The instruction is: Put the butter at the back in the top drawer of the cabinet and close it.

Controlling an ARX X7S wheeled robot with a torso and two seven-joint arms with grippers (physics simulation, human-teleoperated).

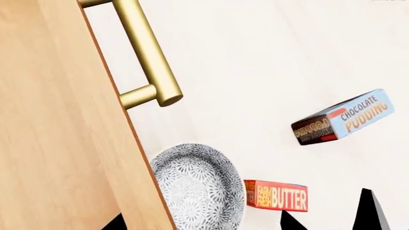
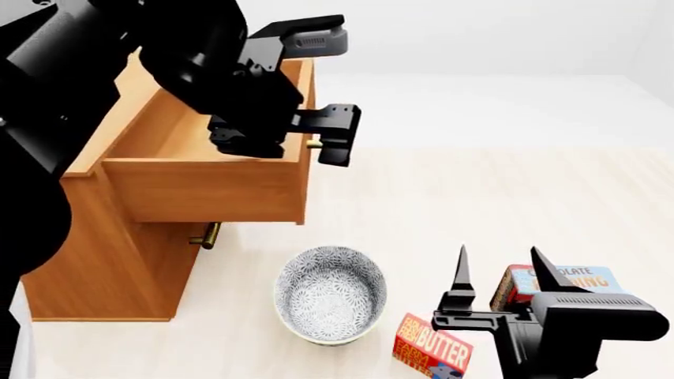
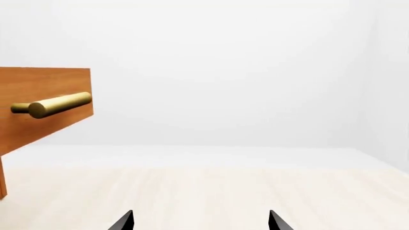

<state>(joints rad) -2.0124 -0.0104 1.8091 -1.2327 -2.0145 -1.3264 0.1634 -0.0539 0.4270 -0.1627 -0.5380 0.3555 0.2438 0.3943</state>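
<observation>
Two hands, both empty. Left hand [image 2: 339,136] hangs by the front of the pulled-out top drawer [image 2: 200,185], just off its handle [image 1: 148,52], fingers spread, gripping nothing. Drawer sticks out from the cabinet [image 2: 95,260]; its inside looks bare where visible. A lower drawer's handle [image 2: 207,235] peeks out under it.

Right hand [image 2: 497,272] hovers low over the floor [image 2: 453,205], fingers spread wide and pointing up in the head view. Butter [image 2: 432,347] lies on the floor just below and left of the right hand, close to the left fingertip [image 2: 462,264], not touching as far as can be told. Pudding box [image 2: 558,280] sits just behind the right hand, partly hidden by the fingers. Bowl [image 2: 330,294] rests on the floor left of the butter, near it, well below the left hand and in front of the cabinet.

Right wrist view: only the two fingertips, bare floor and the drawer front with its handle off to one side.
</observation>
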